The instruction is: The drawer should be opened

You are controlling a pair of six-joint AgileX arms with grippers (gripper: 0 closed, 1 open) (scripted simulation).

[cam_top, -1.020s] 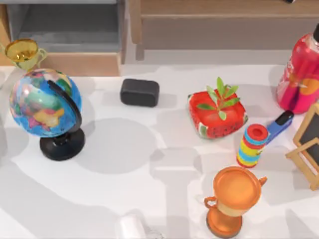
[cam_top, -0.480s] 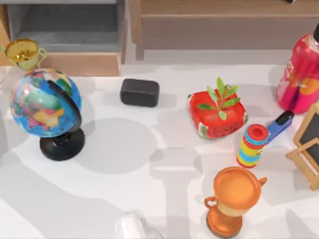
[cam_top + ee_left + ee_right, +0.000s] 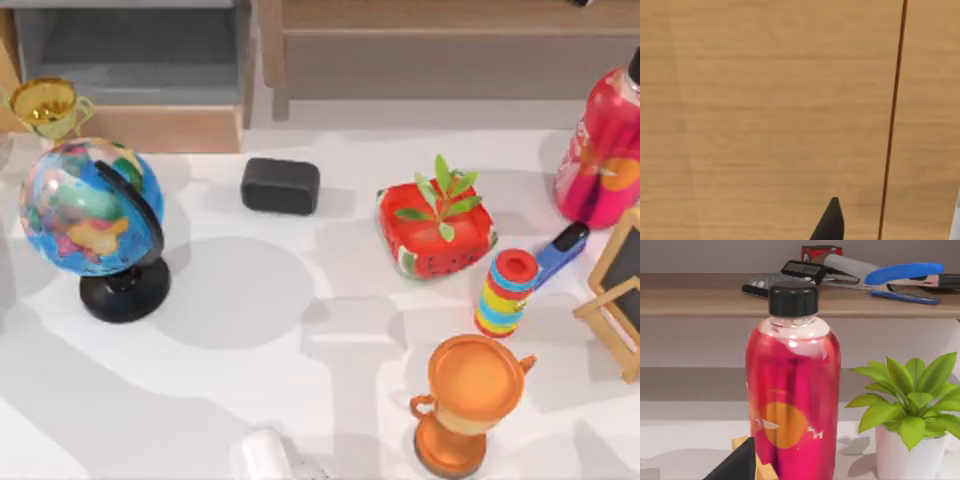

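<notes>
The drawer (image 3: 130, 50) is at the back left of the table in the top view. Its grey inside shows from above, behind its wooden front (image 3: 165, 128). One dark fingertip (image 3: 832, 222) of my left gripper shows in the left wrist view, close against a plain wooden panel (image 3: 765, 110) with a thin reddish seam (image 3: 892, 120). In the right wrist view a dark fingertip (image 3: 737, 465) of my right gripper sits low in front of a red bottle (image 3: 792, 395).
A gold cup (image 3: 45, 105) and a globe (image 3: 90, 210) stand just in front of the drawer. Across the table lie a black box (image 3: 280, 185), a red planter (image 3: 435, 225), a striped cylinder (image 3: 505, 290), an orange trophy (image 3: 470, 400), the red bottle (image 3: 605, 150) and a wooden easel (image 3: 620, 290). A white arm segment (image 3: 265, 455) sits at the front edge.
The white arm segment at the front edge has barely moved. Nothing else has visibly moved.
</notes>
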